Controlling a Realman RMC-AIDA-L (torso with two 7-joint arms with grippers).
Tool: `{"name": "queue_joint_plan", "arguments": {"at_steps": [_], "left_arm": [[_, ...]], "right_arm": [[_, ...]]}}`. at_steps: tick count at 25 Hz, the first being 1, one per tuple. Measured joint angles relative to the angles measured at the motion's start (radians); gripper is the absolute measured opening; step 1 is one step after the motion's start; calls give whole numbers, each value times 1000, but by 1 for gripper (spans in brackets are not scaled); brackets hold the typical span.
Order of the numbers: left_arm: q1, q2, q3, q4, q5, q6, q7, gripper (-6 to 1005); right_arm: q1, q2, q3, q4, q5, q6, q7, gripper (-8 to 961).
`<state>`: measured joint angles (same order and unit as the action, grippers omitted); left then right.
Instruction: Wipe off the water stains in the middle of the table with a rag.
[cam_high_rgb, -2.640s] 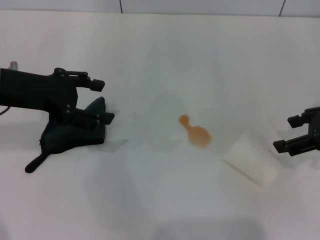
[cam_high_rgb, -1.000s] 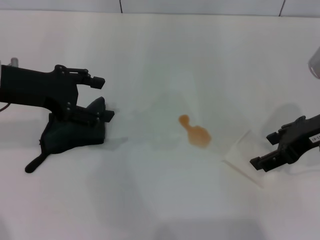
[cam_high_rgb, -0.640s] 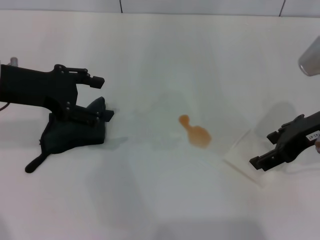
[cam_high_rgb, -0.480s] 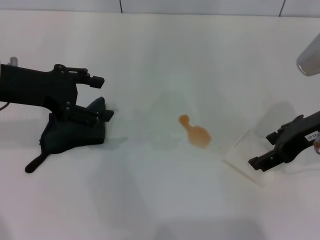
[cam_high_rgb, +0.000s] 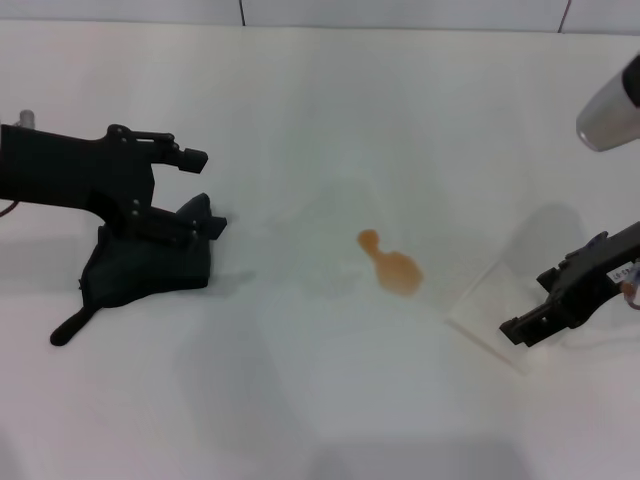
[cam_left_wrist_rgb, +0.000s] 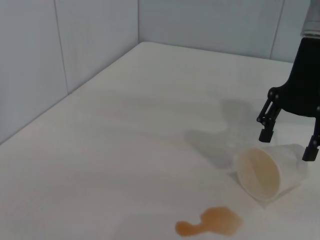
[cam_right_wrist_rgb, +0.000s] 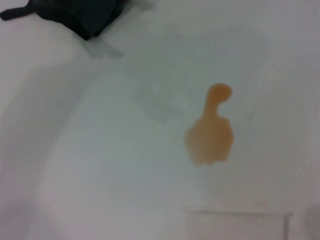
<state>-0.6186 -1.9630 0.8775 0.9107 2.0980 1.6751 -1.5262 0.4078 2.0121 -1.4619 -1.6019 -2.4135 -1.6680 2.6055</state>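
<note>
Orange-brown water stains (cam_high_rgb: 392, 266), dark green-black rag (cam_high_rgb: 140, 272), plain white table (cam_high_rgb: 320, 110).

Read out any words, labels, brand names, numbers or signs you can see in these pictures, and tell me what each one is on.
Small white sticker on the right gripper, near the head view's right edge: it carries dark marks, too small and blurred to read.
No readable text on the left gripper, the rag, the paper cup, the water stains or the table.
</note>
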Motion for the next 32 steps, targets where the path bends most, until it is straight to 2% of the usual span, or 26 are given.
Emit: {"name": "queue_joint_plan", "arguments": {"at_steps": [25,32], "left_arm": [[-7,-1,0,-7,10,-10,2,878],[-5,-2,0,-7,10,-9,4,878]], "right_arm": [[4,0,-29,86,-6,69,-1,841],[7,0,-29,102,-5,78,-6,806]]}}
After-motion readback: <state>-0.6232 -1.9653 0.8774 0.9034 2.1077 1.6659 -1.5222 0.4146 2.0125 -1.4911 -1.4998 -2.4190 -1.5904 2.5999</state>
